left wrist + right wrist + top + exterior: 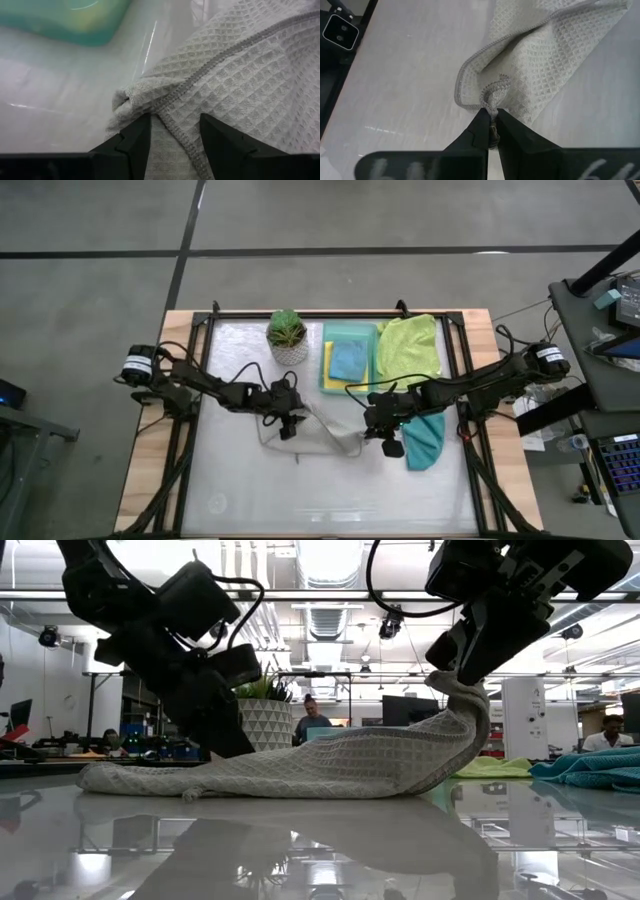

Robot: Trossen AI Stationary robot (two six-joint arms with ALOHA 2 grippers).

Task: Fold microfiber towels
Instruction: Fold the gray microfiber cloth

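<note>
A pale grey waffle-weave towel (312,436) lies in the middle of the table, its left end flat on the surface and its right end raised. My right gripper (491,120) is shut on that raised end, above the table. My left gripper (175,131) stands open, low over the towel's left end (150,778), with the hemmed edge (200,75) running between its fingers. A teal towel (425,442) lies crumpled just right of my right gripper. My left gripper: its fingertips (137,131) stand either side of the hem at the towel's left end; whether they touch the cloth I cannot tell. My right gripper pinches a bunched corner (492,100) of the grey towel between its two fingers, slanting down from the right. That end (462,700) is lifted clear; the cloth slopes slack down to the table.
At the far side stand a potted plant (288,335), a mint-green tray (352,332) holding a light blue towel (348,362) over a yellow one, and a lime green towel (410,346). A black frame (455,380) borders the white surface.
</note>
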